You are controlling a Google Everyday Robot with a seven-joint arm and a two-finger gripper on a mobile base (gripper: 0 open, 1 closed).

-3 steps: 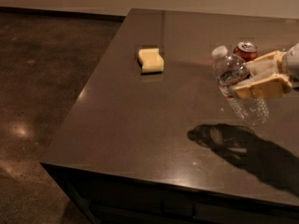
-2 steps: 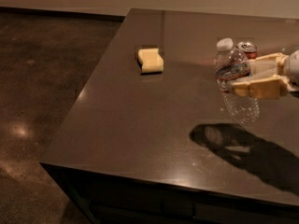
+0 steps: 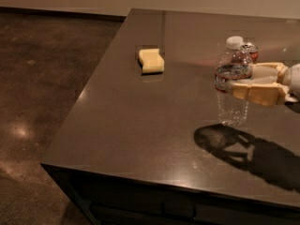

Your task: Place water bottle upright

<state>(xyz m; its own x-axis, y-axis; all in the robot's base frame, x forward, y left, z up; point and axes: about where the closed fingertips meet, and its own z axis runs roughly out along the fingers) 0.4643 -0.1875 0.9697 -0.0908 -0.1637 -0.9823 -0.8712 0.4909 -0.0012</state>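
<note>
Claw [image 3: 233, 81] at right edge: tan blocky fingers [image 3: 258, 93], white wrist

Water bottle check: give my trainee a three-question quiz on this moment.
1. True or false: the water bottle lies on its side.
2. The gripper, at the right over the table, has its jaws around: A) nothing B) the water bottle C) a cup?
3. Fill in: just behind the bottle stands a red ___.
Key: 1 false, it is upright. 2 B. 3 soda can.
</note>
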